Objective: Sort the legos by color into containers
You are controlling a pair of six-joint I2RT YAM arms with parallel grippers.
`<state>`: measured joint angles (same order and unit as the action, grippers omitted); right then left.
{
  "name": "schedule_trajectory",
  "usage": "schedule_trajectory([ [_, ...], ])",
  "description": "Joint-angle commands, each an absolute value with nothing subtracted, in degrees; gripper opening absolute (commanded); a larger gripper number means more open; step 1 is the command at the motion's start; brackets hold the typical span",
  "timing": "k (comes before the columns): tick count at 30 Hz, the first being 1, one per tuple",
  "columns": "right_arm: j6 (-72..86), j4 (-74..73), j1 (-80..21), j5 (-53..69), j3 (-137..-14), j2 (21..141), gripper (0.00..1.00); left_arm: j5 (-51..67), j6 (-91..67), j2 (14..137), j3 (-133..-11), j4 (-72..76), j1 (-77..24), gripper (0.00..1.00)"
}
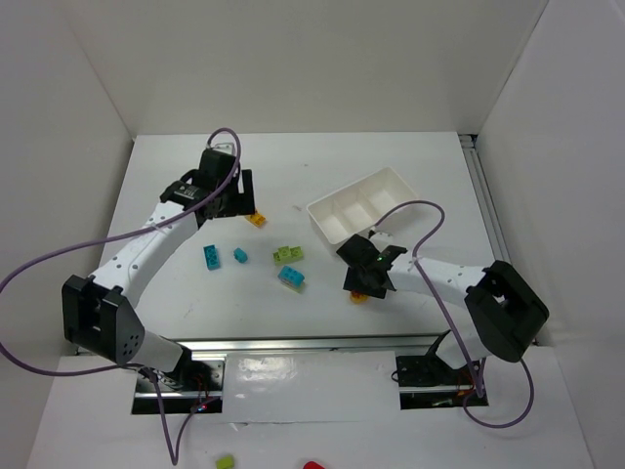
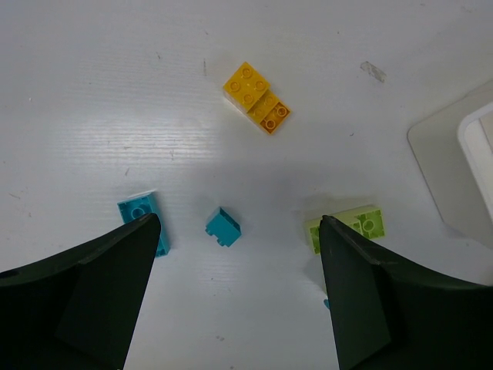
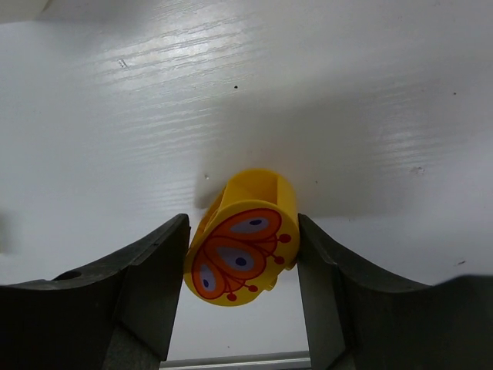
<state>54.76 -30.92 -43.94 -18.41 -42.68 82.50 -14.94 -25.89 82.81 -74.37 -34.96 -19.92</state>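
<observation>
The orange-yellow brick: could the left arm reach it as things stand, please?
Probably yes: the left gripper hangs open just short of the orange-yellow brick, with only bare table between them.

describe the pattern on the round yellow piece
Yellow piece: orange-red butterfly wings with pale spots; best in right wrist view.

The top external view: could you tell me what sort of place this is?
Probably a robot lab test cell: white walls around a table, two bolted arms, legos near a divided tray.
</observation>
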Motion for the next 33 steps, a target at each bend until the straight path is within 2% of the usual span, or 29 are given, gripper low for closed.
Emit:
schedule_trajectory([
  [1,55.6,-32.8,-43.8,-20.6,-45.2,81.5,0.38,-15.6,-26.7,83.5,-77.6,-34.6,-19.6,0.94],
  [3,54.2,-34.9,-43.8,-22.3,-47.6,80.2,0.33,-15.6,-26.7,83.5,-78.2,-34.6,-19.6,0.94],
  [7,50.3,-39.9,-43.8,-25.0,-57.4,78.6,0.33,-15.6,-26.7,84.6,-79.5,-35.2,-19.6,1.00],
  [16,35.4,-38.8,-37.5,-25.6,-75.5,83.1,0.33,-13.5,-27.9,88.2,-81.2,-37.7,-18.0,1.00],
  [22,29.9,-30.9,-30.7,-20.1,-79.4,89.9,0.33,-12.2,-28.5,90.0,-81.2,-37.7,-16.4,0.98],
  [27,27.9,-27.5,-30.7,-17.2,-82.5,96.2,0.34,-10.4,-30.1,92.9,-82.4,-38.2,-14.8,0.95],
  [33,27.2,-25.7,-31.7,-17.2,-83.8,101.3,0.40,-8.6,-30.7,96.4,-84.8,-39.4,-14.8,0.94],
])
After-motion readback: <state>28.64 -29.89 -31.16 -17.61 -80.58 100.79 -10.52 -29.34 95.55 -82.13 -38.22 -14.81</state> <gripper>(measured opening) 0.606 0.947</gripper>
